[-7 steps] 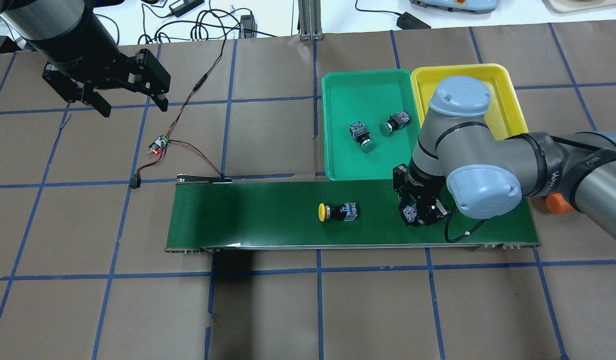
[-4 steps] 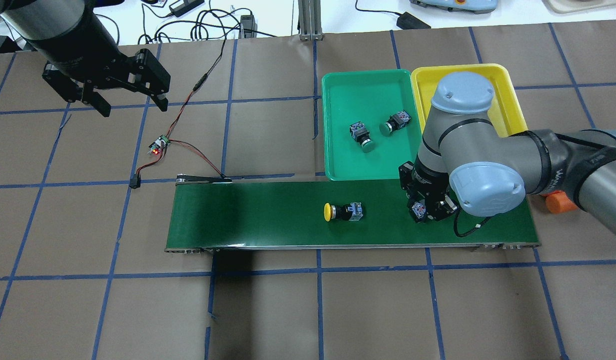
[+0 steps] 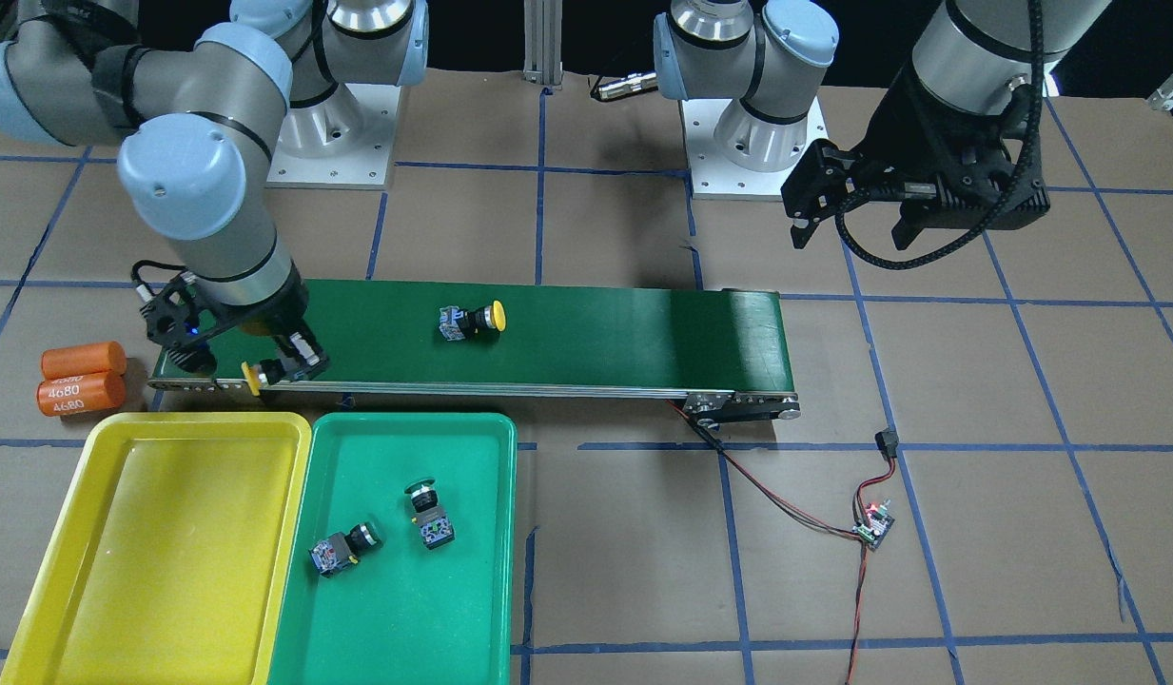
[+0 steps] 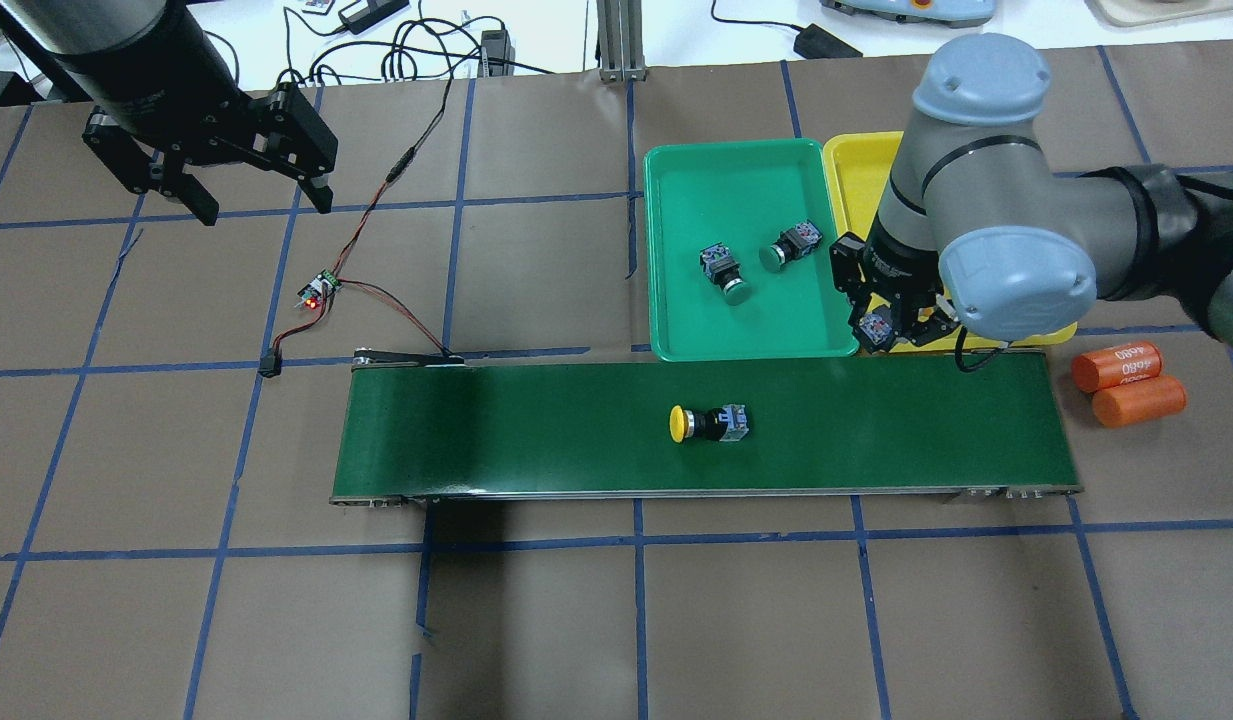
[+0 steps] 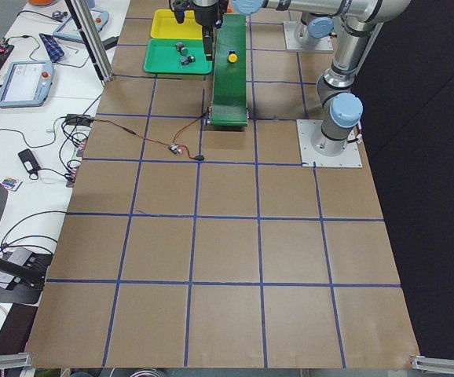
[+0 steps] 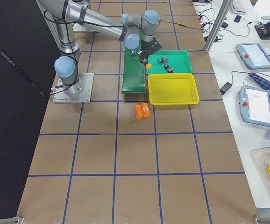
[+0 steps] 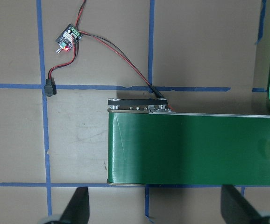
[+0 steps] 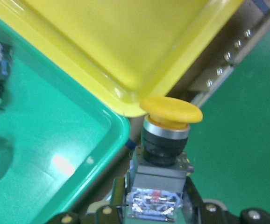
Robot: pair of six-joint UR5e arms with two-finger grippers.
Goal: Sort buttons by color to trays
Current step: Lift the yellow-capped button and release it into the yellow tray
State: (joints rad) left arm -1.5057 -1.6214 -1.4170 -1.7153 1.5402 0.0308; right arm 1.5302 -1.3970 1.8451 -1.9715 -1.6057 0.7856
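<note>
Right hand (image 4: 891, 328) clamps 1 yellow button (image 8: 165, 140) over the far edge of the conveyor belt (image 4: 536, 430), at the near-left corner of the yellow tray (image 4: 858, 175). Nearer, the other yellow button (image 4: 709, 424) lies mid-belt. Farther, 2 green buttons (image 4: 726, 275) (image 4: 791, 247) lie in the green tray (image 4: 696, 180). Left hand (image 4: 261, 205), fingers wide and empty, hovers over the worktop (image 4: 576, 620), far left.

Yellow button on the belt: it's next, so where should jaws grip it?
Probably the blocky body, from straight above, jaws across its flat sides. The button lies on its side along the belt; the round cap would likely slip.
</note>
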